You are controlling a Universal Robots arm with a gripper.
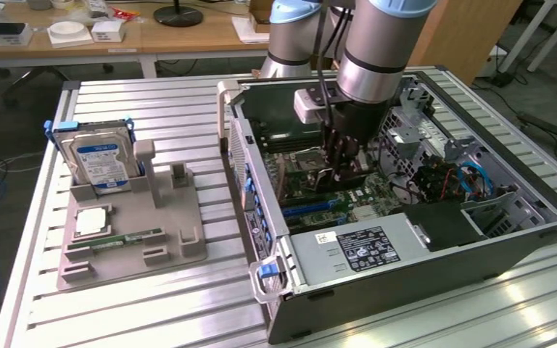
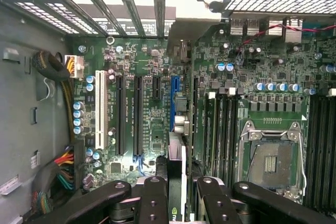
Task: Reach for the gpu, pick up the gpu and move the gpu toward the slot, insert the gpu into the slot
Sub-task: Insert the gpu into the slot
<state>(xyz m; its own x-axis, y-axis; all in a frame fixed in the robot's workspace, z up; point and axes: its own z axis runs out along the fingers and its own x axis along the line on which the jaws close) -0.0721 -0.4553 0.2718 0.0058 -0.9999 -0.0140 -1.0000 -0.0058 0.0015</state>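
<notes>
Inside the open computer case, which lies on its side on the slatted metal table, the gripper hangs low over the motherboard. Its fingers are clenched on the gpu. The wrist view shows the gpu edge-on, a thin dark card with a pale edge standing between them, with a green logo near the grasp. The card's far end lies in line with the blue slot and close to it; whether it touches the slot I cannot tell. A processor socket sits beyond the black memory slots beside the card. Outside the case, toward the exterior view's left, a grey holder on the table carries a hard drive with a blue label, standing upright, and a green memory stick standing on its long edge
</notes>
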